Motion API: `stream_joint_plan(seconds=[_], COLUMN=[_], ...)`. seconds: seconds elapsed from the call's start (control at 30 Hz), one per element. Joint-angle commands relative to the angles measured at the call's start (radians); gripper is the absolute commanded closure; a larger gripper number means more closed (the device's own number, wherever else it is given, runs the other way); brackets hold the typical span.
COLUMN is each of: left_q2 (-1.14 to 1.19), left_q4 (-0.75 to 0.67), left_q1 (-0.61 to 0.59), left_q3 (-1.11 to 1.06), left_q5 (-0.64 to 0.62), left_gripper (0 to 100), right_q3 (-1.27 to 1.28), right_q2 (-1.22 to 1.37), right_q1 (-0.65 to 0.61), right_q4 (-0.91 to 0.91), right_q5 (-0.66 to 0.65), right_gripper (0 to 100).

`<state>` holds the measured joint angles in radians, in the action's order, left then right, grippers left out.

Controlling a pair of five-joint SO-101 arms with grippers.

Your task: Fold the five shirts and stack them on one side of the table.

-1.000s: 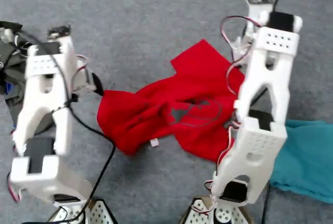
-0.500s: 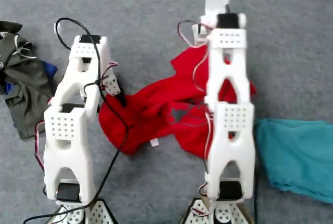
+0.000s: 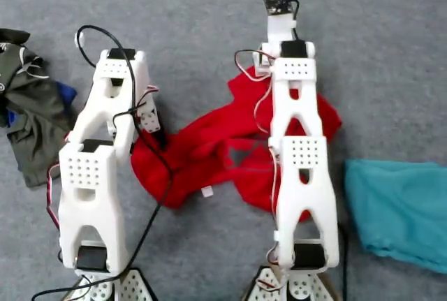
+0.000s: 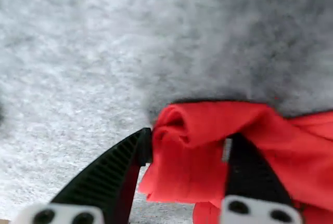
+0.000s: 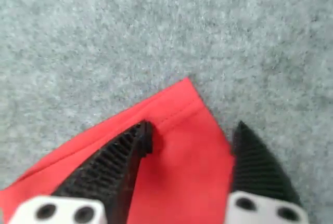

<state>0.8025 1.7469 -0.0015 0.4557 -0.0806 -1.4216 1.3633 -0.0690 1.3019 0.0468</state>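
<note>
A crumpled red shirt (image 3: 209, 151) lies in the middle of the grey table (image 3: 195, 28). My left gripper (image 3: 159, 137) is down at the shirt's left edge. In the left wrist view, the left gripper (image 4: 190, 146) is open, with a bunched red fold (image 4: 197, 130) between its fingers. My right gripper (image 3: 264, 65) is at the shirt's far corner. The right wrist view shows the right gripper (image 5: 192, 133) open, its fingers astride the flat hemmed corner (image 5: 182, 109).
A teal shirt (image 3: 398, 203) lies at the right edge of the table. A dark heap of clothes (image 3: 28, 119) sits at the left edge. The arm bases stand at the front edge.
The left arm swung right to the shirt's left edge. The right arm swung left and stretched out over the shirt to its far corner. The shirt's left side has bunched slightly.
</note>
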Motion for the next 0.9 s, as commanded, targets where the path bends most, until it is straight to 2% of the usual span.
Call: stream_joint_plan(seconds=[0.0,0.07,0.3,0.47,0.7,0.87], left_q2=[0.008,0.008,-0.071,-0.226,-0.378,-0.418], left_q4=[0.012,0.012,0.012,0.012,0.012,0.012], left_q1=[0.008,0.012,0.008,0.009,0.008,0.002], left_q3=[-0.031,-0.026,0.028,0.19,0.48,0.597], left_q5=[0.029,0.029,0.029,0.029,0.031,0.034], left_gripper=[93,98,98,98,98,98], right_q3=[-0.053,-0.054,-0.113,-0.242,-0.242,-0.24], right_q2=[-0.005,-0.005,-0.05,-0.104,-0.26,-0.366], right_q1=[-0.002,0.002,0.016,0.01,0.013,0.013], right_q4=[-0.003,-0.003,0.044,0.137,0.276,0.382], right_q5=[0.006,0.002,0.008,0.008,0.009,0.009], right_gripper=[93.1,99.7,99.3,99.3,99.3,99.3])
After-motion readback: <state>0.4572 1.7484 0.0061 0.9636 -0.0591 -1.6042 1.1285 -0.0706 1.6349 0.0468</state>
